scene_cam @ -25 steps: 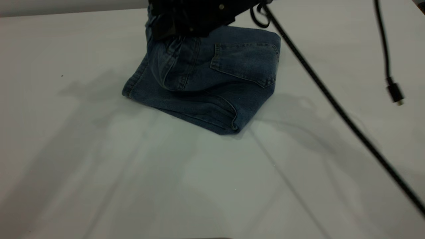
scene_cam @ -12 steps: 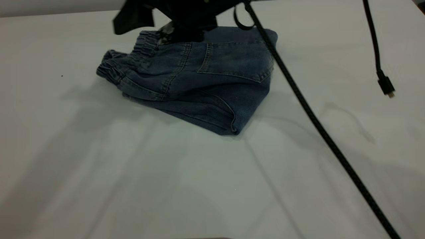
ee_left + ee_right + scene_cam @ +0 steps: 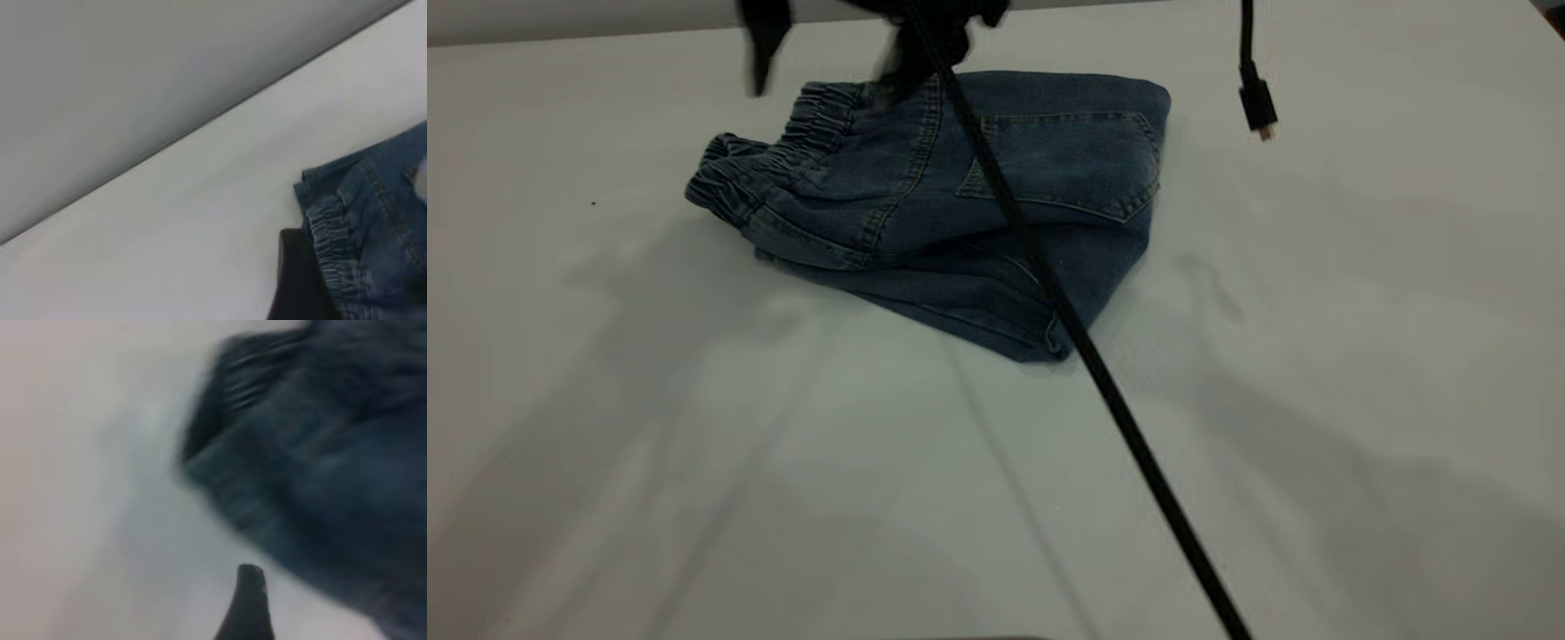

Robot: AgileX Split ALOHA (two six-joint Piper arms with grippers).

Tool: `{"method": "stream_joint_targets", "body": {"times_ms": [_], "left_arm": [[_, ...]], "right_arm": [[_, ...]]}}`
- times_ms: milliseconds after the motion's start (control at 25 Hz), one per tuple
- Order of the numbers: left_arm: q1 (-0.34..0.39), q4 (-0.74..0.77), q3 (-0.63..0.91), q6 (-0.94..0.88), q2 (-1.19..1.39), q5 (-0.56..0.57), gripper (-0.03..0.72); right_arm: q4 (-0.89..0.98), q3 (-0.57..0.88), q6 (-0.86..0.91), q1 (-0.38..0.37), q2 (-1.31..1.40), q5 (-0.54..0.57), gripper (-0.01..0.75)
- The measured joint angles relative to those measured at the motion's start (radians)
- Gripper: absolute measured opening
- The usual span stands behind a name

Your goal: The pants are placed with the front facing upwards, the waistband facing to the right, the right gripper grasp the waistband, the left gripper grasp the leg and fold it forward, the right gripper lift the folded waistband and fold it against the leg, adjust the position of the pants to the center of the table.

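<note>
The right gripper (image 3: 831,40) hangs above the waistband (image 3: 783,160), clear of the cloth, its fingers spread and empty. The folded pants (image 3: 960,204) lie on the far middle of the table (image 3: 694,462), waistband toward the left, pocket (image 3: 1067,164) up, with a black cable (image 3: 1085,347) crossing above them.

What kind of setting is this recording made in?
Probably a lab or test bench: a bare white table, one pair of folded pants as the only item, and loose black cables hanging across the view.

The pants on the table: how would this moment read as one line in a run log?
pants: folded, waistband laid over legs, pocket up | right gripper: above waistband, off cloth | table: pants toward far side
</note>
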Motion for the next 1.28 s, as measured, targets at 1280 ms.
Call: {"method": "stream_joint_targets", "body": {"times_ms": [1280], "left_arm": [[0.0, -0.105, 0.0, -0.003, -0.007, 0.071, 0.345]], "right_arm": [[-0.143, -0.123, 0.498, 0.042, 0.251, 0.162, 0.459]]}}
